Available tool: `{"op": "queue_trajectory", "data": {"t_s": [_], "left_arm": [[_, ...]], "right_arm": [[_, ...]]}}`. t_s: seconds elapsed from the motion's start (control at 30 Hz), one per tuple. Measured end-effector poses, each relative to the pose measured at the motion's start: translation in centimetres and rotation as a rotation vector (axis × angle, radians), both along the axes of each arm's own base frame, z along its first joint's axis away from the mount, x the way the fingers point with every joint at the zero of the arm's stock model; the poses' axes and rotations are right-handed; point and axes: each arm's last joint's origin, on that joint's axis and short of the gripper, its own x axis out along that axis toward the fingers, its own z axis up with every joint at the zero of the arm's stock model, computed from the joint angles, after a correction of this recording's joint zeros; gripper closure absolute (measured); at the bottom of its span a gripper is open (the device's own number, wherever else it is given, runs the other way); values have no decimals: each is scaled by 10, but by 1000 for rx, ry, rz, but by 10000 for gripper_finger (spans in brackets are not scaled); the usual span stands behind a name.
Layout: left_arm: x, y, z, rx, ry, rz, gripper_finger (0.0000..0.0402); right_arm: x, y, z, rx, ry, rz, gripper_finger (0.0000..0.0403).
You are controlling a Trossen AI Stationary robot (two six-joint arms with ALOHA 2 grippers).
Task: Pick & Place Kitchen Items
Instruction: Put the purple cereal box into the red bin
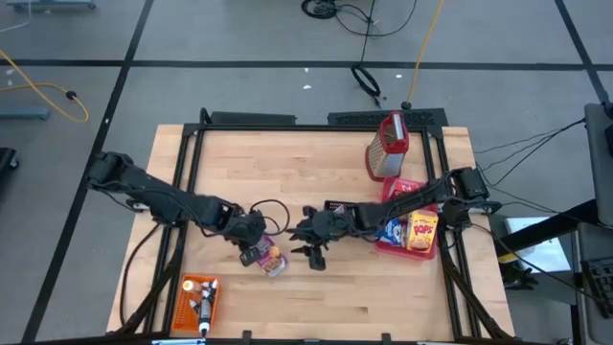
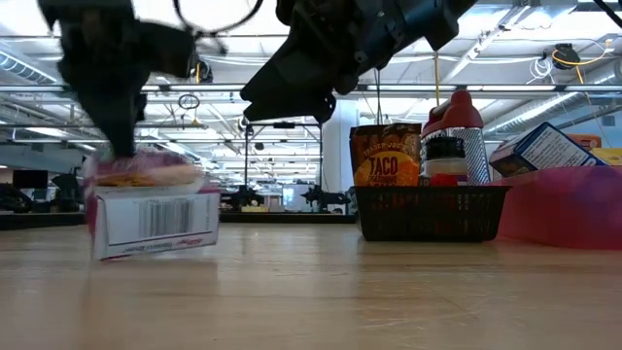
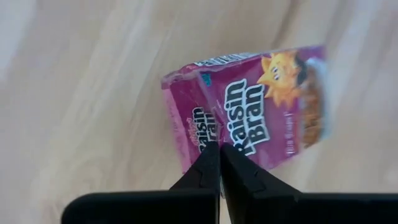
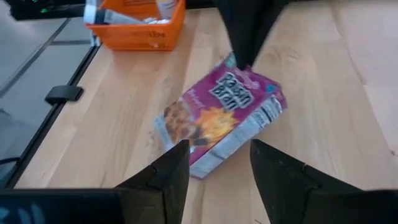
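Left gripper [image 3: 219,148] shut tight, fingertips pinching the edge of the purple Raisin Bran box [image 3: 249,115]. Box held tilted above the wooden table [image 1: 316,163], front face up, gripped by those closed tips, barcode side [image 2: 155,219] turned toward the low camera. Right gripper [image 4: 214,155] half spread, empty, hanging well above the table with the same Raisin Bran box [image 4: 221,118] directly ahead of its fingers and the left arm's dark fingers [image 4: 249,28] beyond the box on the far side. In the high view, left gripper [image 1: 257,240] and right gripper [image 1: 311,247] facing each other across the box [image 1: 268,257]. Further behind the left gripper, near the table's front corner, an orange crate [image 1: 199,299] holding small bottles. Behind the right gripper, a black mesh basket [image 2: 432,209] with a Taco packet [image 2: 387,156], then a red tray [image 1: 388,244] carrying a yellow Pops box [image 1: 422,231] and a blue packet [image 1: 395,230]. Beyond those, a red-topped grater [image 1: 386,146] standing upright on the table.
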Motion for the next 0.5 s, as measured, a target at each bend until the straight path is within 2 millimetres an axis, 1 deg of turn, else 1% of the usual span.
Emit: {"op": "queue_trajectory", "data": {"t_s": [0.1,0.27,0.37,0.5], "left_arm": [[6,-4,21,59,-38,-38,401],[10,-9,47,171,-85,-76,401],[11,-12,56,220,-119,-103,402],[11,-15,58,270,-137,-146,402]], "right_arm": [[1,-5,0,25,10,-30,241],[3,-13,1,37,-6,-54,239],[5,-17,5,53,-42,-69,233],[8,-24,7,69,-65,-92,224]]}}
